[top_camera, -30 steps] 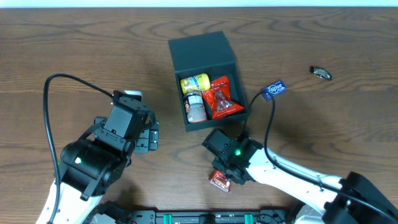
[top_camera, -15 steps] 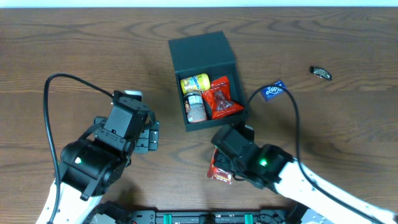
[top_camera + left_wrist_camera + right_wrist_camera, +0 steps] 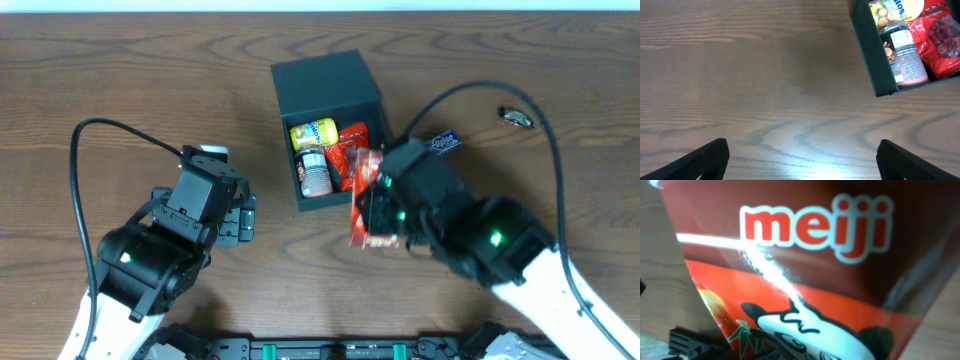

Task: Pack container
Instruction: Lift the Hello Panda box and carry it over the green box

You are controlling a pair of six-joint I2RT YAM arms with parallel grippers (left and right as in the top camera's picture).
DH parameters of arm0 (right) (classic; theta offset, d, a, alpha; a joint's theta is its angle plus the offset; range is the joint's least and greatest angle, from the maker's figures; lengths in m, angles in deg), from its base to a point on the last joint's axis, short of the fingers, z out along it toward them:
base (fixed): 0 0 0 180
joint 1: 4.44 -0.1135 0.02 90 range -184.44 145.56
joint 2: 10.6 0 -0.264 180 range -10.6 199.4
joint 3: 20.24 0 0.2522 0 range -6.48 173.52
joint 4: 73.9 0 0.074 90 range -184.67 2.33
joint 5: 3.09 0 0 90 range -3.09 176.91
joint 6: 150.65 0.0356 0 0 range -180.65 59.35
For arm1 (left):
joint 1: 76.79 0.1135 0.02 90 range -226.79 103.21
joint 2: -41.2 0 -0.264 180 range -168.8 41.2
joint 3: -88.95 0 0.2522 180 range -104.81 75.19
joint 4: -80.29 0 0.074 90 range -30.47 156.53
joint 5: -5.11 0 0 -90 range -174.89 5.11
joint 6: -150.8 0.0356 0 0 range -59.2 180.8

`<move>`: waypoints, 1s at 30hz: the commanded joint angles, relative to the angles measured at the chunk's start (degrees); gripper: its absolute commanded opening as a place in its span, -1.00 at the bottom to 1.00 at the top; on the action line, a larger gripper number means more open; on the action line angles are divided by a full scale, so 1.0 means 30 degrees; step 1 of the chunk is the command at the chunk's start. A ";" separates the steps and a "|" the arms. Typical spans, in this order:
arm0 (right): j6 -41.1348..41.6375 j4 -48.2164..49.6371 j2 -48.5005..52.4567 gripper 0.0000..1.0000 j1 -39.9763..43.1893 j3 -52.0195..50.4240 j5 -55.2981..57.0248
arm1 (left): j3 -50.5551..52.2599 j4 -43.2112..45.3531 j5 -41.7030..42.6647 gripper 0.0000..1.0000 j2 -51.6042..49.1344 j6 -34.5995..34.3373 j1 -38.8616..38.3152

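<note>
The wooden table point(image 3: 120, 70) carries both arms. The container point(image 3: 325, 85) stands mid-table with its lid open. The right arm reaches toward its front right corner, and the right gripper point(image 3: 375, 205) is clamped on a red Meiji packet point(image 3: 366, 212). The left arm crouches well to the left, the left gripper point(image 3: 802, 160) spread wide over bare wood. Only the right wrist view shows the packet's panda print. The left wrist view shows the dark can point(image 3: 905, 55) inside the container up close.

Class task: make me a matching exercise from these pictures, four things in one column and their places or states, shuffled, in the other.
1 Meiji pouch
2 yellow can
3 blue packet
4 left gripper

A open, over the table
B inside the container
C held by the right gripper
D on the table beside the container

Pairs: 1-C, 2-B, 3-D, 4-A
</note>
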 commanded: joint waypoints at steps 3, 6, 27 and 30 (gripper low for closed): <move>-0.4539 -0.0656 0.2754 -0.47 0.2433 0.2171 -0.1064 | 0.0058 0.0007 0.0240 0.90 0.0015 0.0138 0.0073; -0.6171 -0.0335 0.4575 -0.52 0.3337 0.2769 -0.2259 | 0.0058 0.0007 0.0357 0.90 0.0015 0.0138 0.0073; -0.8867 0.2667 1.2298 -0.51 0.3971 0.2973 -0.0197 | 0.0058 0.0007 0.0503 0.90 0.0000 0.0138 0.0073; -0.8684 0.2943 1.2349 -0.50 0.4138 0.2973 0.0488 | 0.0058 0.0000 0.0510 0.90 -0.0044 0.0138 0.0073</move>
